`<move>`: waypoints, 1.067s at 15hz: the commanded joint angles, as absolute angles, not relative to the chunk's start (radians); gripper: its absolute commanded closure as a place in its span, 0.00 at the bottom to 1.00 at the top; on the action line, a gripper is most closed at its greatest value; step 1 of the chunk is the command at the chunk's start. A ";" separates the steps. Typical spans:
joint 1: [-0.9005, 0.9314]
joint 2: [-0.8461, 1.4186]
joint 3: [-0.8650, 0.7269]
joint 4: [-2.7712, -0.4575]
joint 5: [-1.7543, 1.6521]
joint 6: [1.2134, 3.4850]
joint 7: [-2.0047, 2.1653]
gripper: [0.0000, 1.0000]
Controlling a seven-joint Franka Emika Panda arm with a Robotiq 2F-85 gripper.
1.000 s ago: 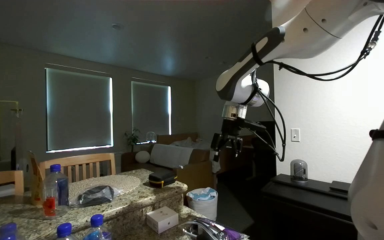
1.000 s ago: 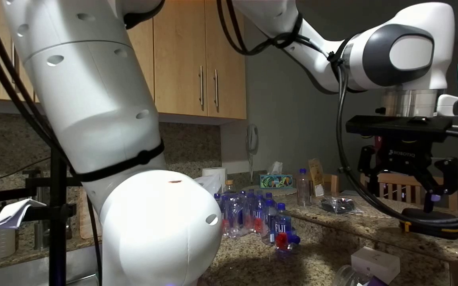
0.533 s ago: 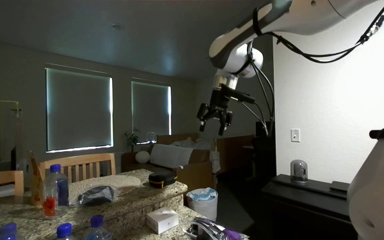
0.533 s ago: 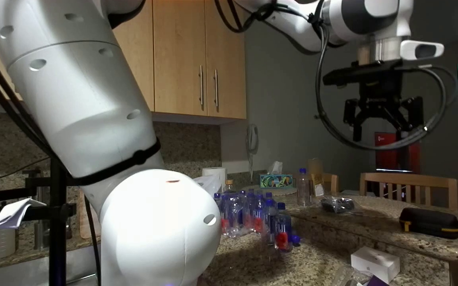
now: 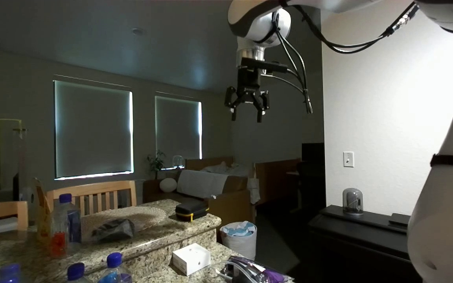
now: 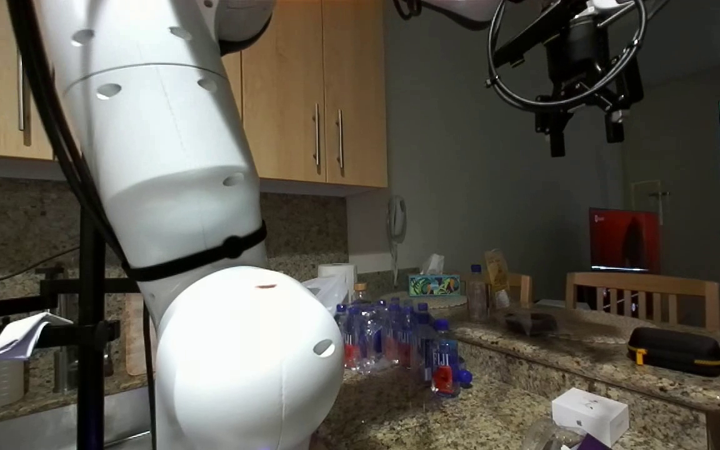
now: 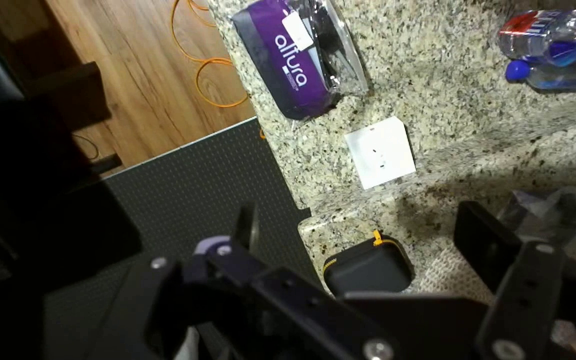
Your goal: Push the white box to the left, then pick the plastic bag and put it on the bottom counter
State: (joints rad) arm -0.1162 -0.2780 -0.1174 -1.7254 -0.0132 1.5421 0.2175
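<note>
- The gripper [image 5: 246,116] has just swung up, spread wide, nothing in it; the box [image 5: 191,258] sits unmoved on the bottom counter [image 6: 497,415].
- No push is under way, then; I'd say the bag [image 5: 114,230], on the upper tier [image 6: 604,357], still waits.
- What the bag holds is murky; the gripper partly hides it in the wrist view.

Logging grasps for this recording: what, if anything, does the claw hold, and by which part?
Nothing: the claw hangs open in mid-air, empty; the white box sits on the bottom counter, apart from it.
</note>
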 commanded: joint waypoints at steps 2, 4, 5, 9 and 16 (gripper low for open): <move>-0.123 -0.247 -0.114 -1.690 -0.012 1.524 0.216 0.00; -0.123 -0.237 -0.115 -1.698 -0.008 1.529 0.215 0.00; -0.123 -0.222 -0.118 -1.715 -0.013 1.535 0.197 0.00; -0.133 -0.166 -0.135 -1.810 -0.026 1.590 0.174 0.00; -0.174 -0.085 -0.190 -2.031 -0.048 1.850 0.189 0.00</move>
State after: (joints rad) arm -0.1461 -0.1040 -0.1765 -1.9344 -0.0309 1.7596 0.2047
